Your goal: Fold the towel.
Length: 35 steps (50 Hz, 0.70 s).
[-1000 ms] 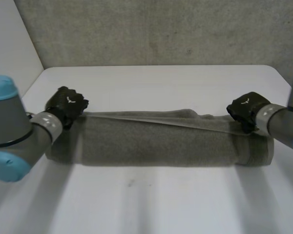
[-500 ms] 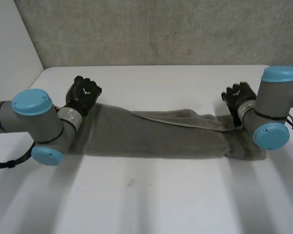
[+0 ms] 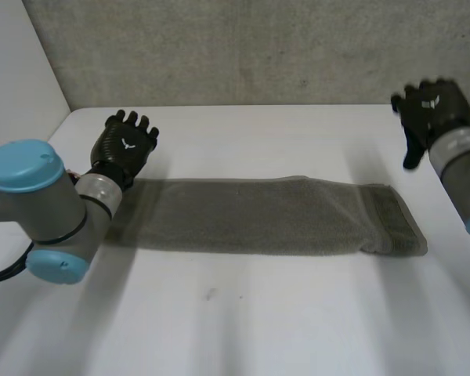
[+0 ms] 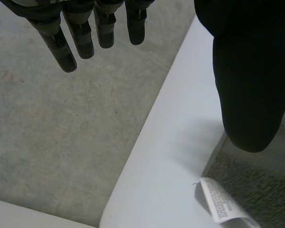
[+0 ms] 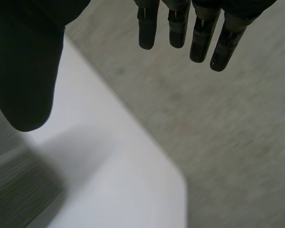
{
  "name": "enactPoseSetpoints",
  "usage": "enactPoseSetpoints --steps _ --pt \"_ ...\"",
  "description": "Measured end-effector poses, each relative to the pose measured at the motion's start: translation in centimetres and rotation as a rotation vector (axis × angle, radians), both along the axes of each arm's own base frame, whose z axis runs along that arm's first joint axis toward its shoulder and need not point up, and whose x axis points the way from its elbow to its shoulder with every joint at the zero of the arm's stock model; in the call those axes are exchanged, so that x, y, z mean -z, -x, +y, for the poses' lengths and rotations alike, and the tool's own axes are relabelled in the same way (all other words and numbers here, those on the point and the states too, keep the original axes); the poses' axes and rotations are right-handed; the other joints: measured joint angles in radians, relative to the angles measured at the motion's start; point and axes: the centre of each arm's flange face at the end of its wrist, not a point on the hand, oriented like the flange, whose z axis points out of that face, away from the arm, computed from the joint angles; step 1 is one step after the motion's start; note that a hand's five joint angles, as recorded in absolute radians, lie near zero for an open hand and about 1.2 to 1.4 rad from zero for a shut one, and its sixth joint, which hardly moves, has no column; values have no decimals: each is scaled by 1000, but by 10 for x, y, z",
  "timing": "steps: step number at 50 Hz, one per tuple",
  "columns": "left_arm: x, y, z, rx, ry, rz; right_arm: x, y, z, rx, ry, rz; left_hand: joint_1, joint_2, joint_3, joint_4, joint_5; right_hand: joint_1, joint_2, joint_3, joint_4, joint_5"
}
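A grey towel (image 3: 258,215) lies folded into a long flat strip across the middle of the white table (image 3: 243,321). My left hand (image 3: 124,149) hovers just past the strip's left end with fingers straight, holding nothing. My right hand (image 3: 432,113) is raised above the table's far right corner, well clear of the strip's right end, fingers spread and empty. Beside my left hand's thumb (image 4: 247,85), the left wrist view catches a towel corner (image 4: 256,185) with a white care label (image 4: 218,202). The straight fingers (image 5: 199,33) of my right hand hang over the table's far edge, with a dark patch of towel (image 5: 14,194) beneath the thumb.
A grey concrete surface lies behind the table's far edge. A pale wall (image 3: 16,70) stands at the left. Bare white tabletop stretches in front of the towel toward me.
Both hands have let go of the towel's upper layer and opened. They rose and moved toward the far edge, the right one outward too. The towel has settled flat.
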Motion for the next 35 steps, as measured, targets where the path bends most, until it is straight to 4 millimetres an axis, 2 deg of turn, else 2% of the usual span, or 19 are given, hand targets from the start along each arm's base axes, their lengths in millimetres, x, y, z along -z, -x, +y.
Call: enactPoseSetpoints --steps 6,12,13,22,25,35 --pt "-18 -10 20 -5 -76 176 34 20 27 -15 -202 6 0 0 0 0 0 0 0 0 0 -3" --pt "-28 -18 31 -14 -159 329 54 33 37 -16 -297 -26 0 0 0 0 0 0 0 0 0 -4" --pt "-31 -21 35 -17 -189 377 63 38 39 -15 -332 -50 0 0 0 0 0 0 0 0 0 -4" --pt "-33 -26 47 -22 -238 429 98 51 32 -16 -381 -118 0 0 0 0 0 16 47 79 56 51" --pt "-31 -26 49 -23 -243 422 111 54 26 -11 -383 -118 0 0 0 0 0 130 160 194 172 152" --pt "-26 -27 51 -27 -252 412 127 58 16 3 -399 -108 0 0 0 0 0 367 448 468 445 403"
